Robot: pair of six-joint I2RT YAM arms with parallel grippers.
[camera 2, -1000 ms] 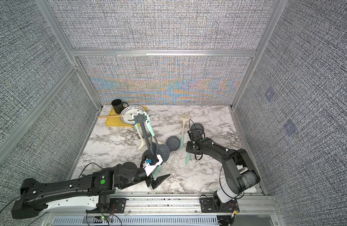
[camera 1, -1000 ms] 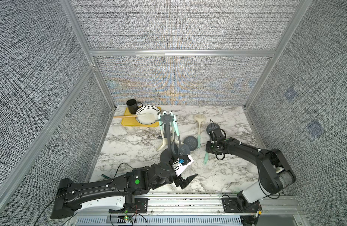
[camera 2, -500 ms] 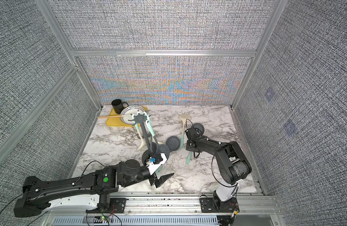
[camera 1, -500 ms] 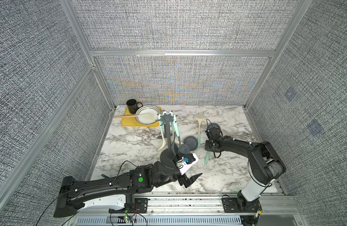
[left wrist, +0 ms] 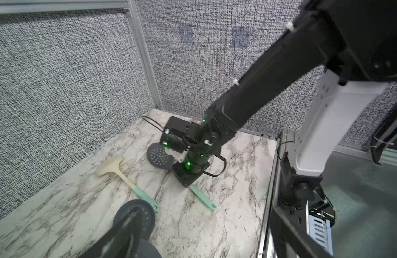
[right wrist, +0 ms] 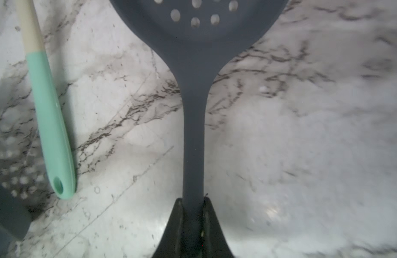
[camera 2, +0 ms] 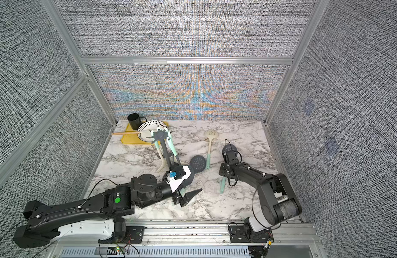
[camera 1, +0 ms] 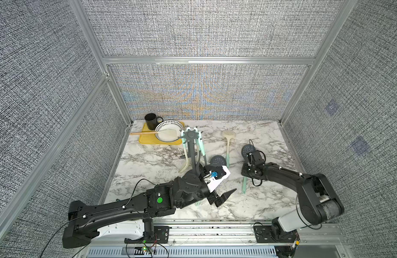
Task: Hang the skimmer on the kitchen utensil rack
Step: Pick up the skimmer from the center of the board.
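The skimmer has a dark grey perforated head, a grey neck and a mint handle. It lies flat on the marble at the right. My right gripper points down at it and is shut on the neck; in both top views the wrist hides the jaws. The kitchen utensil rack stands left of centre, with several utensils hanging from its crown. My left gripper hovers open and empty in front of the rack, high over the table.
A cream skimmer with a mint handle lies between the rack and the right arm. Another dark perforated head sits beside the rack. A yellow mat at the back left carries a black mug and a patterned bowl.
The right jaws have closed onto the skimmer's neck. The left gripper has drifted a little to the right, still open.
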